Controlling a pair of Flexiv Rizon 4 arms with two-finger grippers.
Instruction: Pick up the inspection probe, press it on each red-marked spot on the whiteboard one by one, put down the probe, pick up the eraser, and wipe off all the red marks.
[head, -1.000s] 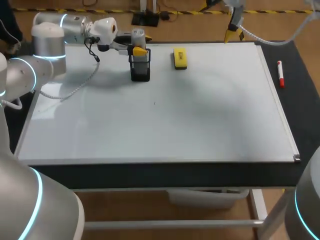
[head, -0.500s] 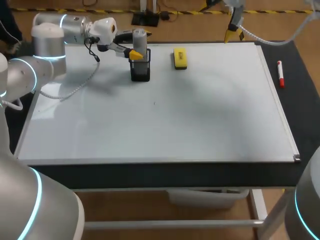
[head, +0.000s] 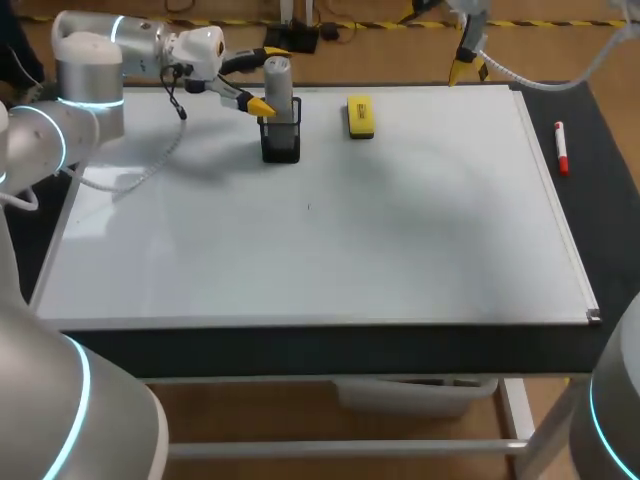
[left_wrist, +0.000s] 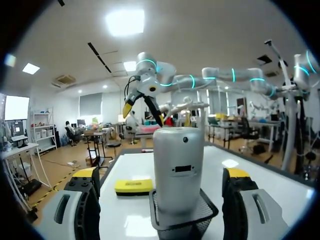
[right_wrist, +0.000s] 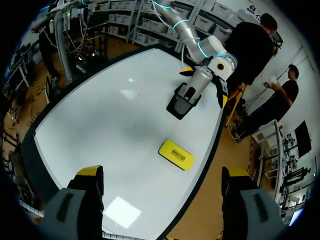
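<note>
The grey cylindrical inspection probe (head: 279, 84) stands upright in a black mesh holder (head: 281, 142) near the whiteboard's (head: 330, 240) far left. My left gripper (head: 266, 78) is open around the probe, one yellow tip on each side, neither touching it. In the left wrist view the probe (left_wrist: 178, 170) rises between the wide-apart fingers (left_wrist: 82, 200) of the left gripper (left_wrist: 161, 174). The yellow eraser (head: 360, 116) lies just right of the holder. My right gripper (head: 465, 62) hangs open and empty past the board's far edge, looking down on the eraser (right_wrist: 177, 154) and probe (right_wrist: 200, 82). I see no red marks on the board.
A red marker (head: 561, 147) lies on the dark table strip right of the whiteboard. The board's raised frame (head: 560, 215) runs along its right edge. My right arm's yellow fingertip (left_wrist: 127, 107) shows beyond the probe in the left wrist view.
My left gripper opened off the probe and drew back slightly to the left. The probe stays upright in its holder. The right arm has not moved.
</note>
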